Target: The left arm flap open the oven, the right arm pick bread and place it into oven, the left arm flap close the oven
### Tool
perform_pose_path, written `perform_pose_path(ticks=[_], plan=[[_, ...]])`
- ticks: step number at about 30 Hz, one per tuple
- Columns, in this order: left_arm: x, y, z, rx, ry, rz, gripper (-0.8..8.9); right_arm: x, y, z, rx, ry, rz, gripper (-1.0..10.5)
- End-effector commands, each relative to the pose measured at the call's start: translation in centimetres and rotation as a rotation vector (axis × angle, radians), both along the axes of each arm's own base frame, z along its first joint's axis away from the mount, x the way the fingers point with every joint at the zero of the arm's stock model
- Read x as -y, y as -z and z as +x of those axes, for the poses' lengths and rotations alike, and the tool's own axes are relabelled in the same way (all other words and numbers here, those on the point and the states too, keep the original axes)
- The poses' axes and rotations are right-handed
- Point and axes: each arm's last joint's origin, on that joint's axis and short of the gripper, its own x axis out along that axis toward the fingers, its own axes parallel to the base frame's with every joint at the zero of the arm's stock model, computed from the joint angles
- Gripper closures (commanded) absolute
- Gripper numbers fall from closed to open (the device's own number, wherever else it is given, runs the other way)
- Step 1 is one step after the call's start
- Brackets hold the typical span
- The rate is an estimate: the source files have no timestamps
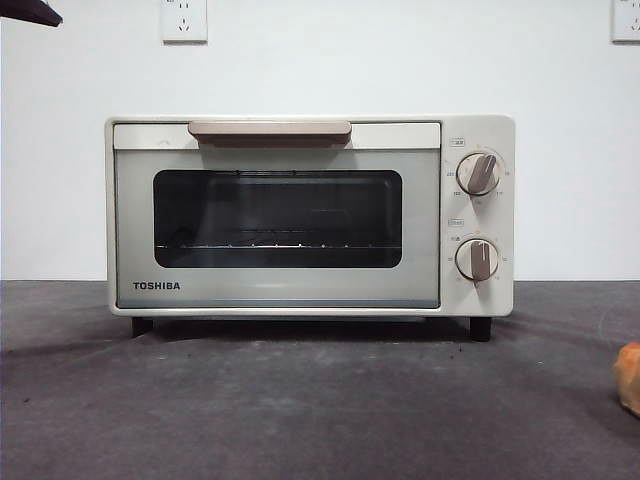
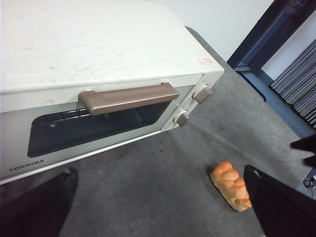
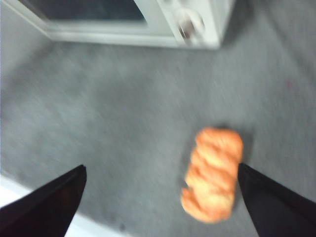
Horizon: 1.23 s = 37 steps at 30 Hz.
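The cream-white TOSHIBA oven (image 1: 310, 215) stands on the dark table with its door shut and its beige handle (image 1: 269, 130) at the top. It also shows in the left wrist view (image 2: 98, 49). The golden-orange bread (image 3: 213, 174) lies on the table to the oven's front right, just showing at the front view's right edge (image 1: 630, 378). My left gripper (image 2: 158, 170) is open and empty, above the table in front of the oven's handle (image 2: 128, 97). My right gripper (image 3: 161, 168) is open and empty above the bread, which lies close to one jaw.
The table is covered in dark grey felt (image 1: 300, 410). A white wall with sockets (image 1: 184, 20) stands behind the oven. A black arm tip (image 1: 30, 12) shows at the front view's top left corner. A dark frame and shelving (image 2: 276, 44) stand beyond the table.
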Motion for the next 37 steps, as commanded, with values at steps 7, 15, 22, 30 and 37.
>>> perform_pose_path(ticks=[7,15,22,30,37], plan=[[0.1,-0.5,-0.1,0.021,0.013,0.006,2.55,-1.9,3.2,4.5,-0.234,-0.014,-0.175,4.6],[0.0,-0.3,-0.2,-0.004,0.016,0.021,2.55,-4.1,7.0,7.8,-0.425,-0.073,-0.307,4.6],[0.0,-0.1,-0.2,-0.015,0.02,0.032,2.55,-5.0,9.5,9.9,-0.492,-0.084,-0.336,4.6],[0.0,-0.1,-0.2,-0.015,0.019,0.032,2.55,-5.4,11.7,11.3,-0.539,-0.08,-0.373,4.8],[0.0,-0.1,-0.2,-0.013,0.009,0.04,2.69,-5.5,12.5,11.5,-0.574,-0.083,-0.383,7.5]])
